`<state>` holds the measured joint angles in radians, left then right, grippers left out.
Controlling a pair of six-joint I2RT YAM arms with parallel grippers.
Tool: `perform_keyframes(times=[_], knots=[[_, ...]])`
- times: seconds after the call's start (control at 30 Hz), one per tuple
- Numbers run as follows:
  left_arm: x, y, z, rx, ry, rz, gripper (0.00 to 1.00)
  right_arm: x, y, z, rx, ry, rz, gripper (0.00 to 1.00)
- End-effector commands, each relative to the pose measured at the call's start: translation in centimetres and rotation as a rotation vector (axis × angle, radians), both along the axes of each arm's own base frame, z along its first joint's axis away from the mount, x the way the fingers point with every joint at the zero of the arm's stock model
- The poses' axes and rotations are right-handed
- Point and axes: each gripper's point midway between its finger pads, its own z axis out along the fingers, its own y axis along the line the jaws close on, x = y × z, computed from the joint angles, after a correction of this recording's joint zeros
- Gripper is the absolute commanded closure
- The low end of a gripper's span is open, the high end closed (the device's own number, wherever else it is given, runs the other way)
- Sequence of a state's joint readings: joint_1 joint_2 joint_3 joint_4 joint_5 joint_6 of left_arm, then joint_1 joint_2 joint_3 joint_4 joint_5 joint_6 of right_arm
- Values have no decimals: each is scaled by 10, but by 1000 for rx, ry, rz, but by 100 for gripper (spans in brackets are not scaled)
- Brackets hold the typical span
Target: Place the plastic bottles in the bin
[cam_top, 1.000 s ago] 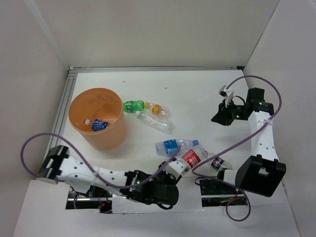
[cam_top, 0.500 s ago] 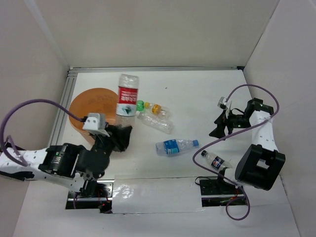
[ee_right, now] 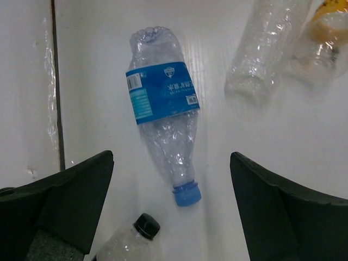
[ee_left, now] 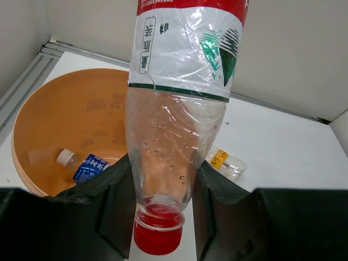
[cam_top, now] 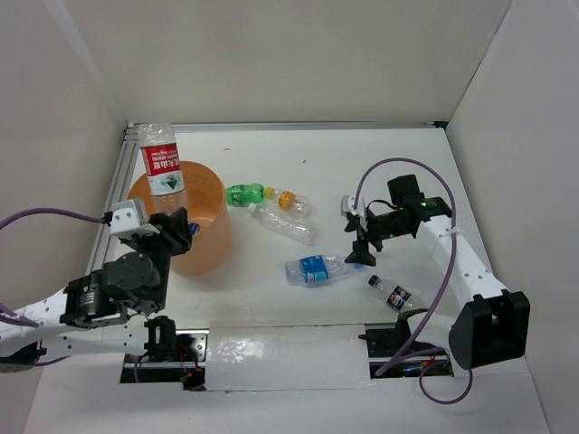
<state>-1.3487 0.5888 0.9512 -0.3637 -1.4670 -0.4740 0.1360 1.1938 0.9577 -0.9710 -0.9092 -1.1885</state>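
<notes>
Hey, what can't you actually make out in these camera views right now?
- Red-label bottle, left wrist view: base cut off by the top edge.
- Bin, left wrist view: right side hidden behind that bottle.
- Black-capped bottle, right wrist view: body cut off by the bottom edge.
- Blue-label bottle, right wrist view: label print too small to read.

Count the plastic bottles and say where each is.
7. Red-labelled bottle in the left gripper by the bin; another inside it; green, orange-capped and clear bottles beside it; blue-labelled bottle under the right gripper; black-capped bottle near the front. More may hide inside.
</notes>
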Motion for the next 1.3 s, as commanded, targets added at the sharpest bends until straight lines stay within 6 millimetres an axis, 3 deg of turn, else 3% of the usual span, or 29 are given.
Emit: perform_keyframes(times=[0.0,0.13,0.23,0.37,0.43,0.47,0.6,0.63,0.77,0.8,0.87,0.9,1.03,1.1,1.13,1.27], knots=[[-1,25,1,-12,-9,130,71,17,18,3,-10,-19,-60,6],[0,19,-3,15,-4,130,68,11,33,-3,-26,12,-49,6],[4,-1,-10,71,16,88,67,13,33,0,-28,11,-61,6],[5,-7,-18,46,24,93,64,6,27,-1,-56,21,-66,6],[8,-22,-14,76,31,70,64,2,26,-1,-60,21,-60,6],[11,-34,-18,178,47,55,64,1,26,2,-56,8,-60,6],[16,-63,-26,194,78,46,76,-2,22,2,-56,10,-69,6],[17,-59,-28,230,93,62,82,-4,21,1,-60,21,-69,6],[32,-95,-7,409,112,51,99,-6,18,8,-55,-4,-73,6],[40,-89,6,383,121,86,100,-5,16,8,-55,-4,-82,6],[51,-85,-1,366,178,106,100,-8,15,12,-51,-16,-83,6],[61,-67,0,340,202,163,100,-9,15,11,-54,-7,-82,6],[87,-41,0,295,252,167,100,-14,11,15,-48,-26,-92,6],[93,-34,-8,240,292,115,100,-13,9,18,-46,-45,-96,6],[95,-15,-15,208,311,143,100,-17,8,15,-49,-34,-96,6],[98,-13,-53,182,387,35,98,-19,8,16,-46,-43,-96,6]])
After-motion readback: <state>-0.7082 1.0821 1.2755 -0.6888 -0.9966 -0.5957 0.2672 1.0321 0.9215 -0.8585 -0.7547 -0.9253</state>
